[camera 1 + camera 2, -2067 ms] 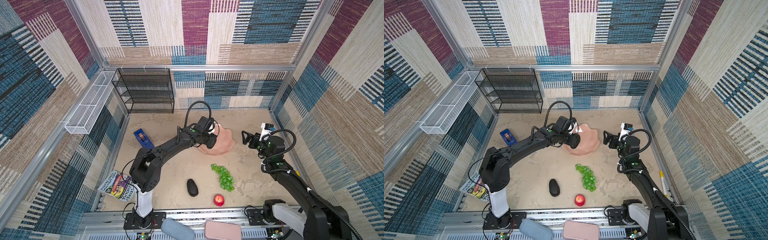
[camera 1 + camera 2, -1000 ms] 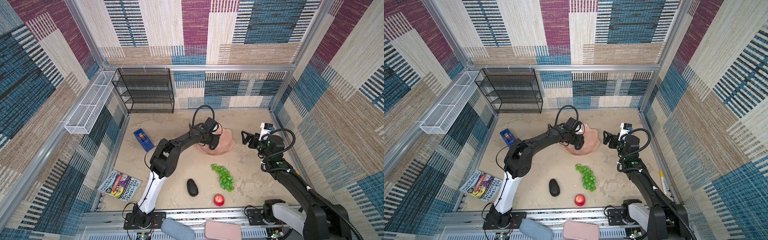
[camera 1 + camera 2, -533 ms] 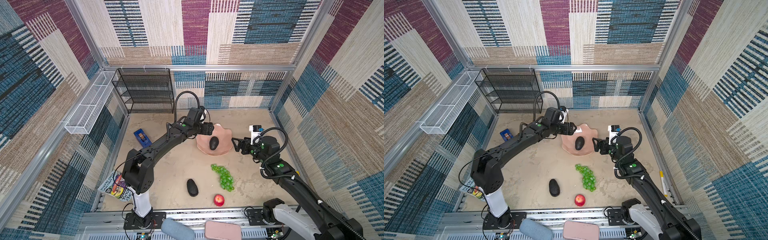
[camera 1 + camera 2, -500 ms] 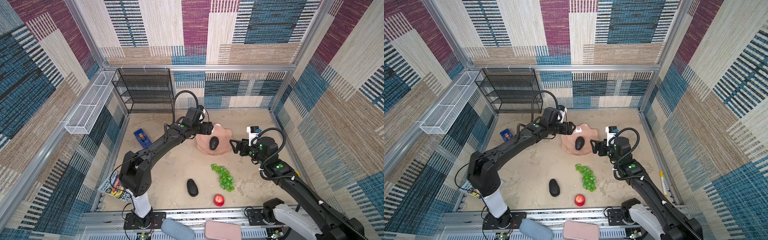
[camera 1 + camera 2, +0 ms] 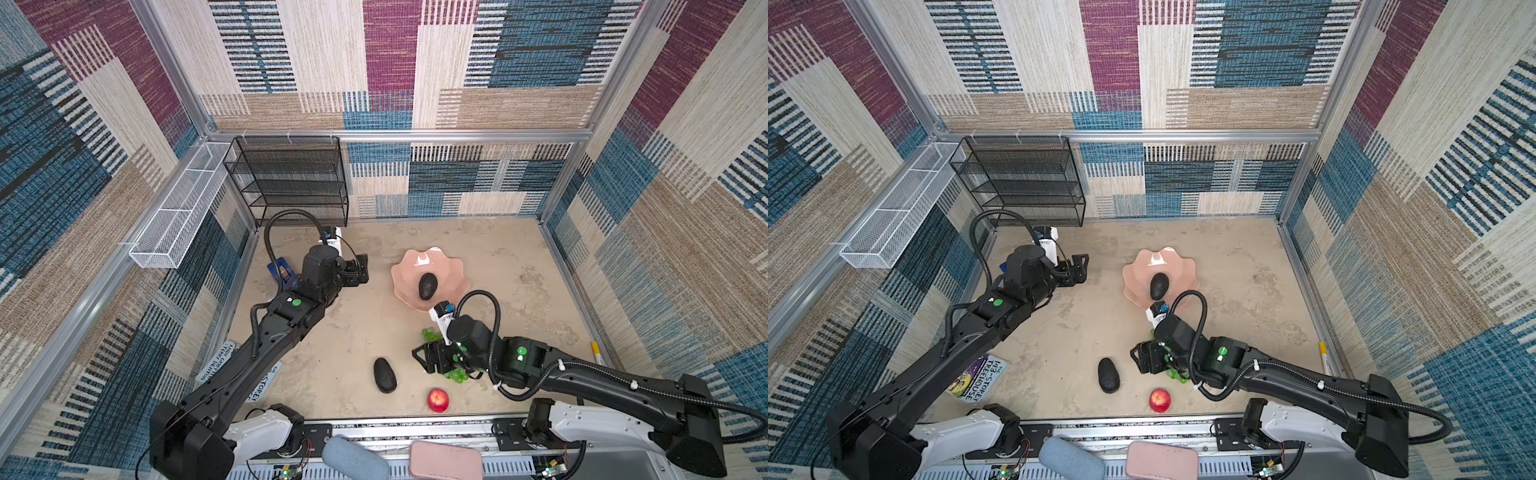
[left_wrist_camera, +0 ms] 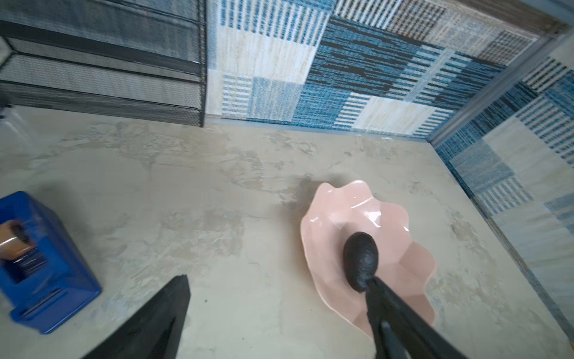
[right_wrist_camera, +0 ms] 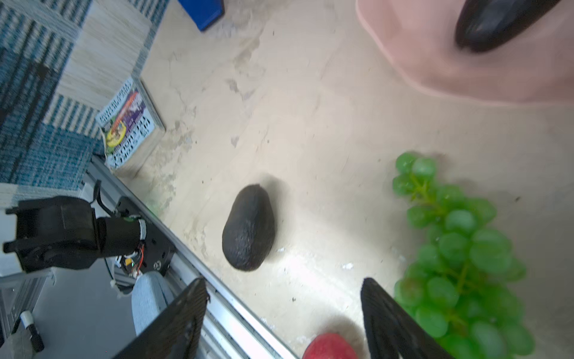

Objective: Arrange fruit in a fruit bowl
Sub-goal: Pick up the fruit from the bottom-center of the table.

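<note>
One avocado (image 5: 428,286) lies lengthwise near-to-far in the fruit bowl (image 5: 451,269); left pincer (image 5: 360,270) and right pincer (image 5: 424,360) gape empty.

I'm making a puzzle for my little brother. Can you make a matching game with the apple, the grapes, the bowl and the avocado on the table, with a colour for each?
Things:
1. apple
2. grapes
3. fruit bowl
4. avocado on the table

Colours:
a. green
b. pale pink
c. near-black
d. red

Pairs: 1-d, 2-a, 3-b, 4-c
</note>
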Available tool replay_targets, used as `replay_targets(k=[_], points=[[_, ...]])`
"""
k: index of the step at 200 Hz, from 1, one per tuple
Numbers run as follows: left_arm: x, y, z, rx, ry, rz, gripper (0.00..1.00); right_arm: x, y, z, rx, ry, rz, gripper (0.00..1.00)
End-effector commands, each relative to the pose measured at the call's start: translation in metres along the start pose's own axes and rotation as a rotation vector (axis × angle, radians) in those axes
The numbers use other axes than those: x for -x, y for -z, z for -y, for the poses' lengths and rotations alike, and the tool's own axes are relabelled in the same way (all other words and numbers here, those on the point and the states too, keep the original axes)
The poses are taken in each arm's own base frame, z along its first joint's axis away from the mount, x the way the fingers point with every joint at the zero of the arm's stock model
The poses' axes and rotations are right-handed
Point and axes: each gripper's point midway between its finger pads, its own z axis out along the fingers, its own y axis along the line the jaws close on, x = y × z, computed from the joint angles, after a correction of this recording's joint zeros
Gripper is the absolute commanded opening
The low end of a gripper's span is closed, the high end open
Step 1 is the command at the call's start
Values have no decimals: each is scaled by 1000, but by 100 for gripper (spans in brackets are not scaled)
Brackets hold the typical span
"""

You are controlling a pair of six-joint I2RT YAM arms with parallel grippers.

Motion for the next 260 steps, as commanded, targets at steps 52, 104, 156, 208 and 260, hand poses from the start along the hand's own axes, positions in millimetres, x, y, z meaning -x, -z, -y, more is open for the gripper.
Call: replay_targets(k=[52, 104, 156, 208, 260], points=[[-7, 15, -35, 76, 43, 36, 93, -80, -5, 14, -159, -107, -217, 76], [-19, 12, -45, 91, 59, 11, 94, -104, -20, 18, -145, -156, -264, 76], [-20, 15, -49, 95, 69, 12, 94, -107, -34, 27, -186, -143, -246, 73], [-22, 17, -54, 102, 83, 16, 95, -99, -33, 32, -221, -112, -209, 53], [-31, 14, -56, 96, 105, -8, 95, -16, -2, 33, -297, -66, 41, 47]])
